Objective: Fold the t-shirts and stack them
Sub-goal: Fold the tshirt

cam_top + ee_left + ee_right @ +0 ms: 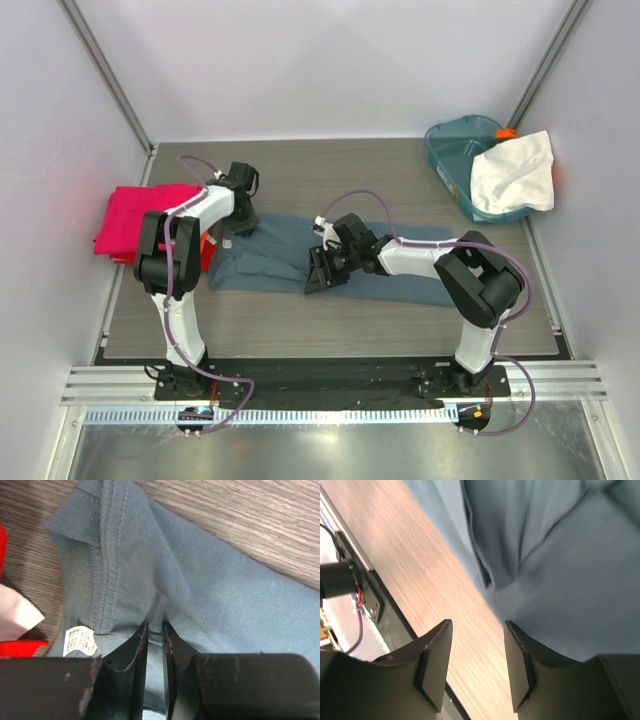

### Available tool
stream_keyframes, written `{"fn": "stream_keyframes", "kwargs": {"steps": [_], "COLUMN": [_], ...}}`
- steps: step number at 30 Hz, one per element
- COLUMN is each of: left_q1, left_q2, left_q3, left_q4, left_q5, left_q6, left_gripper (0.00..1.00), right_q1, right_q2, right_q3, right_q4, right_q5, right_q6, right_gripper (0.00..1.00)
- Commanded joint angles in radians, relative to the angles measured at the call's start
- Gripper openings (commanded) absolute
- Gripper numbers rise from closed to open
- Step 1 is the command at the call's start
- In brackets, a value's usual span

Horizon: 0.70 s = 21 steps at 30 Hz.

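The wood-grain surface (400, 170) carries all items. The slate blue-grey t-shirt (275, 262) lies rumpled and partly flat across the middle of it, running from the left arm towards the right arm. The magenta t-shirt (130, 215) sits folded at the left edge, well apart from the teal tub (455, 140) in the far right corner; the white t-shirt (512, 172) is draped over that tub's rim. An edge of the orange-red t-shirt (207, 250) shows under the magenta one, beside the left arm. The left gripper (155, 625) is set narrow and stands over the blue-grey shirt just beside its collar seam — a small printed label (80, 641) shows there. The right gripper (477, 625) stands wide, nothing between its fingers, tilted over the shirt's near edge — contact cannot be told.
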Motion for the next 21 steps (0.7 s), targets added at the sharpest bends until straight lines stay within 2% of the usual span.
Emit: {"fn": "stream_keyframes", "kwargs": {"steps": [1, 8, 14, 21], "left_q1": [0.014, 0.009, 0.002, -0.009], "left_q2": [0.013, -0.083, -0.161, -0.123], "left_q3": [0.019, 0.007, 0.006, 0.032], "left_q4": [-0.023, -0.048, -0.105, -0.134], "left_q5": [-0.026, 0.002, 0.006, 0.101], "left_q6": [0.012, -0.005, -0.021, -0.028], "left_gripper": [0.18, 0.19, 0.22, 0.23], "right_q1": [0.006, 0.006, 0.007, 0.007], "right_q2": [-0.09, -0.069, 0.057, 0.242], "right_q3": [-0.016, 0.105, 0.22, 0.355], "right_q4": [0.064, 0.114, 0.223, 0.381], "right_q5": [-0.027, 0.018, 0.039, -0.021], "right_q6": [0.003, 0.048, 0.115, 0.23], "right_gripper": [0.52, 0.52, 0.63, 0.63]}}
